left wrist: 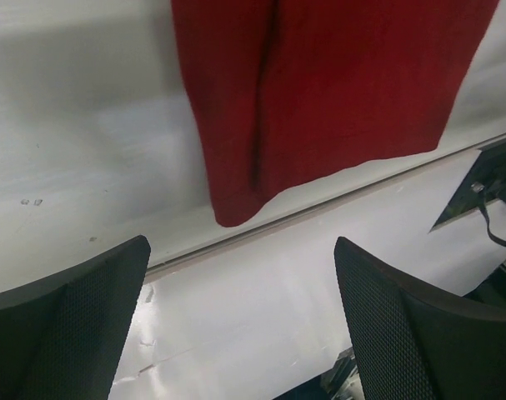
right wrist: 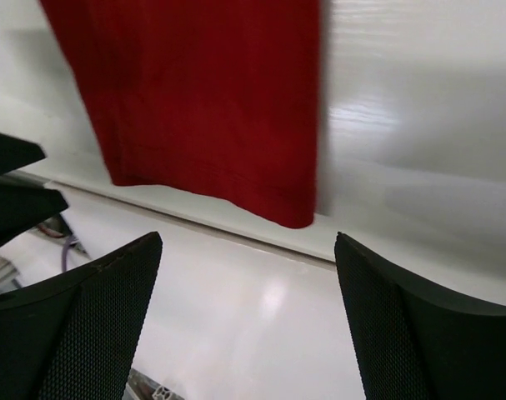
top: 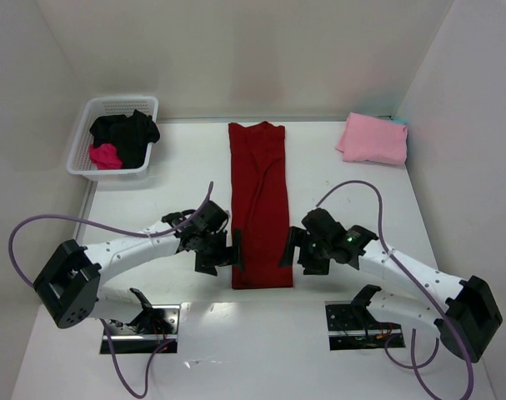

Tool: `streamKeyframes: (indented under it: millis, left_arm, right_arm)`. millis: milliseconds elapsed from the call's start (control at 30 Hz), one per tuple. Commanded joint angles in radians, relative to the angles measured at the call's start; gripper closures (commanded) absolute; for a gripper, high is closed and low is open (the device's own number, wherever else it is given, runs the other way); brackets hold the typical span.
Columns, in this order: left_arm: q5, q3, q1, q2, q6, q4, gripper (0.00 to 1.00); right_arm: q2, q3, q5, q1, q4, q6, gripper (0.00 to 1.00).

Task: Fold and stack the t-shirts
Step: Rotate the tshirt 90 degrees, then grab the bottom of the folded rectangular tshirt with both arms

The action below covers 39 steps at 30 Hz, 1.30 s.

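Looking down from the overhead camera, I see the dark red shirt (top: pixel 258 204) lying flat in the middle of the bench (top: pixel 136 204). It is folded lengthwise into a long narrow strip running from the far side toward the arm bases.

My left claw (top: pixel 222 257) sits at the strip's near left corner, and one dark finger overlaps the cloth edge in that view. My right claw (top: pixel 298 254) mirrors it at the near right corner.

On the left wrist camera the left claw (left wrist: pixel 242 250) has its fingers spread wide apart with nothing between them. Only bare bench (left wrist: pixel 86 125) lies below, and the near hem of the red shirt (left wrist: pixel 336 83) is just ahead. A lengthwise crease runs down the cloth there. The right wrist camera shows the same: the right claw (right wrist: pixel 248 242) is wide apart and empty, with the hem of the red shirt (right wrist: pixel 202 92) just beyond the fingertips. Neither claw touches the bench.

A light pink shirt (top: pixel 373 139) lies folded square at the far right corner, well apart from the red one. At the far left a white basket (top: pixel 77 150) holds a crumpled black shirt (top: pixel 126 132) and a magenta shirt (top: pixel 105 156) beside it.
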Motion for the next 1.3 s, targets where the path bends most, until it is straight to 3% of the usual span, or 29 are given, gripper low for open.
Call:
streamKeyframes:
  millis: [0, 400, 767, 1000, 1133, 1267]
  left_arm:
    - [0.02, -0.006, 0.001, -0.007, 0.027, -0.009, 0.01]
    - [0.009, -0.034, 0.001, 0.03, 0.064, 0.033, 0.01]
    - [-0.012, -0.015, -0.049, 0.099, 0.073, 0.033, 0.04]
    - [-0.012, -0.026, -0.083, 0.09, -0.002, 0.065, 0.15]
    - [-0.023, -0.026, -0.114, 0.11, -0.057, 0.074, 0.18]
    - [-0.032, -0.026, -0.125, 0.121, -0.088, 0.093, 0.25]
  right_arm:
    - [0.004, 0.046, 0.075, 0.026, -0.1, 0.038, 0.11]
    - [0.196, 0.084, 0.127, 0.209, -0.082, 0.16, 0.16]
    - [0.168, 0.06, 0.204, 0.209, -0.08, 0.216, 0.21]
    - [0.21, 0.029, 0.204, 0.209, -0.016, 0.216, 0.25]
    - [0.201, 0.009, 0.213, 0.209, -0.016, 0.216, 0.37]
    - [0.172, -0.011, 0.213, 0.209, -0.016, 0.206, 0.37]
